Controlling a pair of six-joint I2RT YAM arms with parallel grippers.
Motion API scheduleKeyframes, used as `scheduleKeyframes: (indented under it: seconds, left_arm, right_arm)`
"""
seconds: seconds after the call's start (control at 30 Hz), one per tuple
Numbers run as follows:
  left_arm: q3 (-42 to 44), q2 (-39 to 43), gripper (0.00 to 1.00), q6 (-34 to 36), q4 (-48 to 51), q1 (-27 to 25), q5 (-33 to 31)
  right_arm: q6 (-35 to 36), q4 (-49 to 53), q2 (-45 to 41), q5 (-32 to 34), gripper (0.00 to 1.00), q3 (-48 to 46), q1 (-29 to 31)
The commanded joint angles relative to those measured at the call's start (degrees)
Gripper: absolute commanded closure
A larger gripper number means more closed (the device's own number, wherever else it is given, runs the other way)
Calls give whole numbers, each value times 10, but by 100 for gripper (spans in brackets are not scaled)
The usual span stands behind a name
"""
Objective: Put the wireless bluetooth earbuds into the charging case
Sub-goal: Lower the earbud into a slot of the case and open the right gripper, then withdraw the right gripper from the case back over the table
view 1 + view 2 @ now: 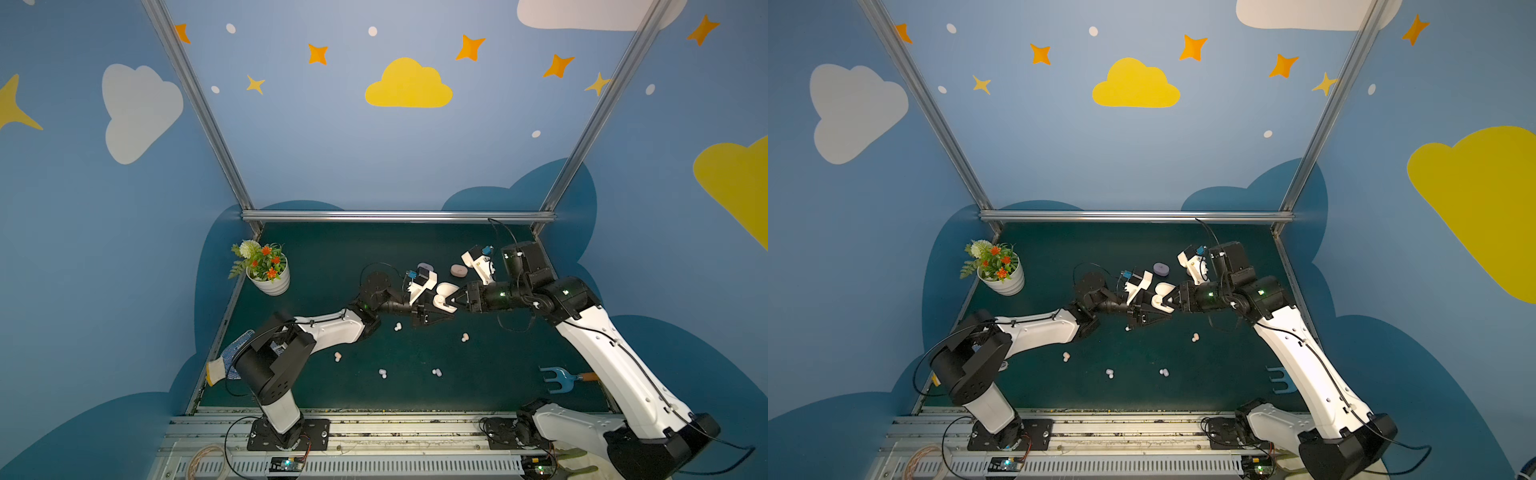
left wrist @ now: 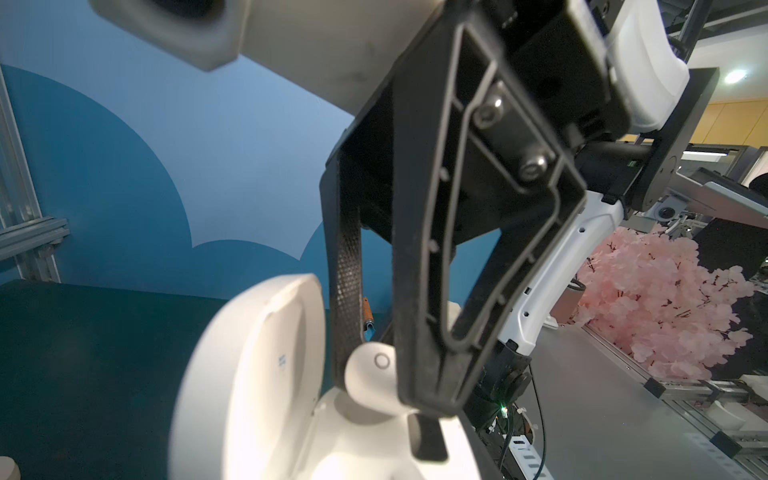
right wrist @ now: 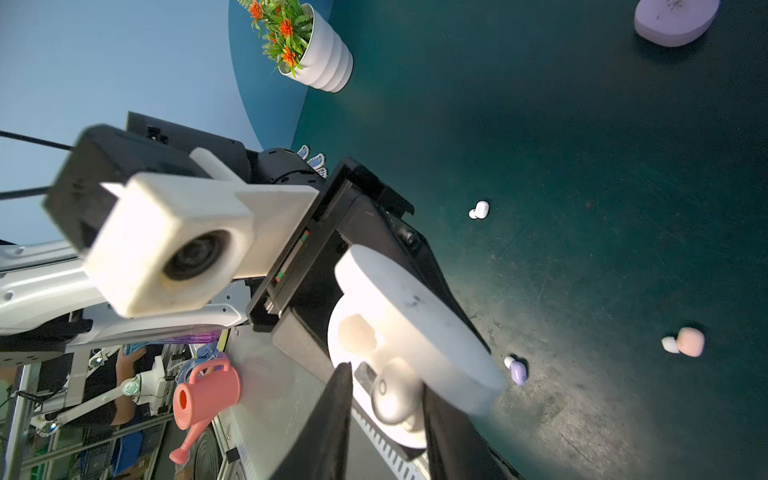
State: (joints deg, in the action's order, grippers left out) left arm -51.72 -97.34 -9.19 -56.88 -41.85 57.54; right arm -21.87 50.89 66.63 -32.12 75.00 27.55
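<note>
Left gripper (image 1: 436, 312): fingers clamped on the base of the white charging case (image 1: 445, 291), held off the green mat (image 1: 332, 257) near its middle, lid swung open
Right gripper (image 3: 386, 386): tips at the case's open face, parted, one on each side of a white earbud (image 3: 390, 401); a sliver of gap shows beside it, so whether they pinch it cannot be told
White earbud: against the case's inner tray, beside the raised lid (the left wrist view shows it too)
Loose earbuds: on the mat nearer the arm bases, well apart: loose white earbud (image 1: 398, 327), peach earbud (image 1: 464, 337), second peach earbud (image 1: 337, 356), lavender earbud (image 1: 382, 374), second lavender earbud (image 1: 436, 372)
Other cases: pink case (image 1: 459, 270) and lavender case (image 1: 1161, 268), closed, behind the grippers
</note>
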Motion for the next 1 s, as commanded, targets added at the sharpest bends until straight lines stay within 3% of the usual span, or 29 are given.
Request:
scheduleKeyframes:
  seconds: [0.0, 0.23, 0.6, 0.77, 0.97]
  left_arm:
    - [2, 20, 75, 5, -18, 2, 3]
    - [5, 18, 75, 7, -18, 1, 2]
    - [10, 11, 75, 11, 2, 11, -13]
    - [30, 16, 75, -16, -1, 46, -22]
    - [67, 46, 75, -37, 20, 114, -27]
  right_arm:
    - [5, 10, 6, 10, 59, 16, -1]
    - [13, 31, 12, 31, 45, 42, -1]
    - [10, 55, 5, 18, 39, 73, 1]
    - [4, 68, -13, 27, 37, 53, 14]
    - [-8, 16, -39, 77, 37, -44, 63]
